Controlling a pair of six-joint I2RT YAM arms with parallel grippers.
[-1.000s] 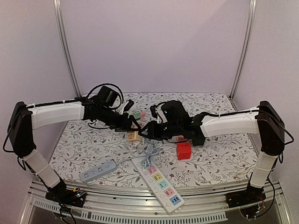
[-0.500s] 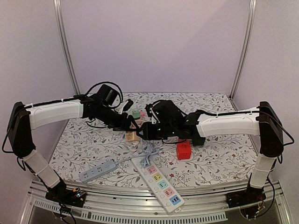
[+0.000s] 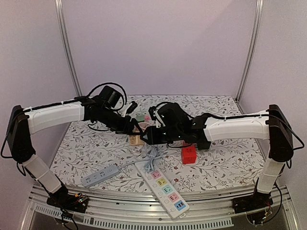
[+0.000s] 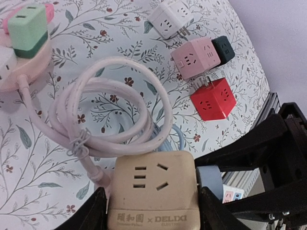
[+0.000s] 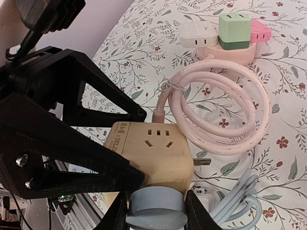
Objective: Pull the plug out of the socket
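Near the middle of the floral desk (image 3: 230,163), a beige plastic cube socket (image 4: 152,189) is being clamped by the left end effector (image 4: 152,213) while its round grey-blue plug (image 5: 156,210) is being pinched by the right end effector (image 5: 156,218), needing a straight, untwisted pull.

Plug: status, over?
Left fingers shut on beige socket cube. Right fingers shut on grey plug, which looks seated in the cube. Pink cord coiled alongside, not blocking.
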